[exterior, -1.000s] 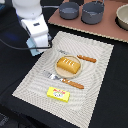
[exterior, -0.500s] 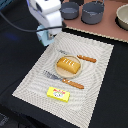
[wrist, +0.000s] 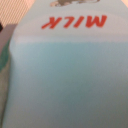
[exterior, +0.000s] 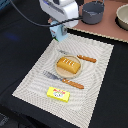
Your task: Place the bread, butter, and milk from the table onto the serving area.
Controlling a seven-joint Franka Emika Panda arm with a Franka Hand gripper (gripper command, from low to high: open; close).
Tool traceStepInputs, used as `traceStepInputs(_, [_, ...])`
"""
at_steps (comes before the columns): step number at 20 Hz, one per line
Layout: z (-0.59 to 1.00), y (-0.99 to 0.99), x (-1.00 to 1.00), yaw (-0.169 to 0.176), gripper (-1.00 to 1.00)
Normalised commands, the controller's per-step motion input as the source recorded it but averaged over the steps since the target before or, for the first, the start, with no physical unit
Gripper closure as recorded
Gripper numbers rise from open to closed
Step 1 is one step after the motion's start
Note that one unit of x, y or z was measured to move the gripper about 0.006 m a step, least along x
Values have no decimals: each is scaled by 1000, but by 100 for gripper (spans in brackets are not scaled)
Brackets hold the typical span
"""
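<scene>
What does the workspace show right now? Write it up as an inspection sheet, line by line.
Surface: black table, beige serving area laid on it.
Job's things: bread on the round plate; butter on the mat's near part; milk held at the mat's far corner, label filling the wrist view.
Clutter: knife and fork beside the plate; grey pot on a pinkish board.
Grippers: gripper shut on the milk.
Cables: black cable running to the arm.
Surroundings: nothing seen.
</scene>
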Motion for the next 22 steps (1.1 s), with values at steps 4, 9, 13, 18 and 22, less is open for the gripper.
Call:
traceStepInputs(4, [174,393,1000,0,100])
traceStepInputs(9, [130,421,1000,0,100])
traceStepInputs(13, [43,464,980,0,100])
traceStepInputs(18, [-6,482,879,0,100])
traceStepInputs(22, [-129,323,321,4,100])
